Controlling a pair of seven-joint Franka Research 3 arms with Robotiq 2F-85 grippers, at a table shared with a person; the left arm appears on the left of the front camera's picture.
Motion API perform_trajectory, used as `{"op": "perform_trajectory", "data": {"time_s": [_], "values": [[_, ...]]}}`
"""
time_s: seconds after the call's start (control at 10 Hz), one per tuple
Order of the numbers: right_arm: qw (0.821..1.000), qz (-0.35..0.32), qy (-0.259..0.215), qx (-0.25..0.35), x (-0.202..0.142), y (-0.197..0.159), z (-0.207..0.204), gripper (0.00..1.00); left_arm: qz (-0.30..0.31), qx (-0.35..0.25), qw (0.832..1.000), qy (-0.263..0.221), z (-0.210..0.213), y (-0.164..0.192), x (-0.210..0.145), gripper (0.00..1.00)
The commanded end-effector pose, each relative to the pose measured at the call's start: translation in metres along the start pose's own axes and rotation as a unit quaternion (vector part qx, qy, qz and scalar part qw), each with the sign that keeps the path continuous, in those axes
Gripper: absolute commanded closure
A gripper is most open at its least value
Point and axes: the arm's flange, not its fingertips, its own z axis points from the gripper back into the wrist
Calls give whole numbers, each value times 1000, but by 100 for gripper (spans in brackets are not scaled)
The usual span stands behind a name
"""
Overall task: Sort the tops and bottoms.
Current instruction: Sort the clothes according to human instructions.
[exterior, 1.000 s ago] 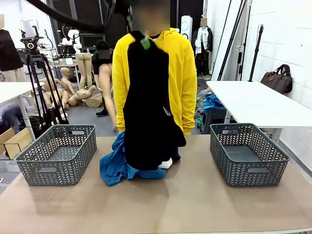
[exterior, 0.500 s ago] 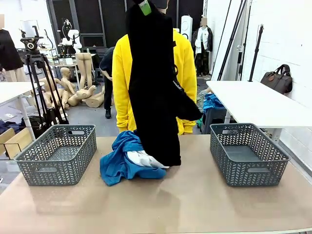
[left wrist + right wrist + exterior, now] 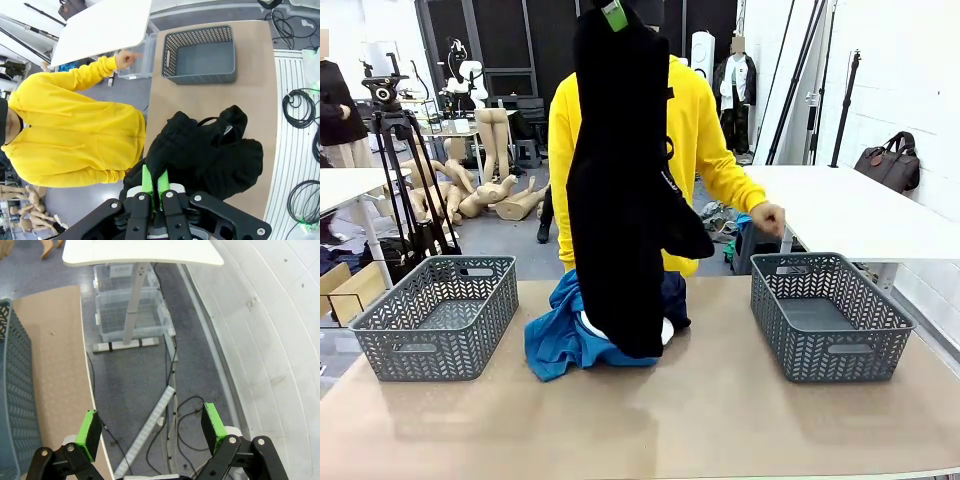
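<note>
Black garment (image 3: 620, 200) is held up high over the middle of the surface (image 3: 720, 425), pinched at its top end by the left fingers (image 3: 146, 179), which are shut tight on a fold of the cloth. It hangs straight down, so the long axis is vertical; the gripped end points up and the loose end reaches the pile below, though contact cannot be confirmed. A sleeve-like flap is seen off its right side, so a top is judged likely, not certain. In the left wrist view it is seen from above, bunched under the fingers. Bright blue garment (image 3: 552, 340), white garment (image 3: 666, 332) and dark navy garment (image 3: 676, 298) lie heaped together at the surface centre, between the two baskets. Nothing is seen inside the left basket (image 3: 435, 345) or the right basket (image 3: 830, 350), so the task is judged barely started: no piece placed, one lifted, three left in the pile. Right fingers (image 3: 90, 434) are spread wide and hold nothing, aimed at the floor past the surface edge. The person's hand (image 3: 768, 218) is held out on the right-basket side, well above it.
</note>
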Motion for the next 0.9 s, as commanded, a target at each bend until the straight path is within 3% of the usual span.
{"op": "perform_trajectory", "data": {"time_s": [0.0, 0.8], "values": [[1000, 3, 5, 1, -1, 0, 0, 0, 0, 3, 1000, -3, 4, 1, 1, 100], [1000, 3, 5, 1, -1, 0, 0, 0, 0, 3, 1000, -3, 4, 1, 1, 100]]}}
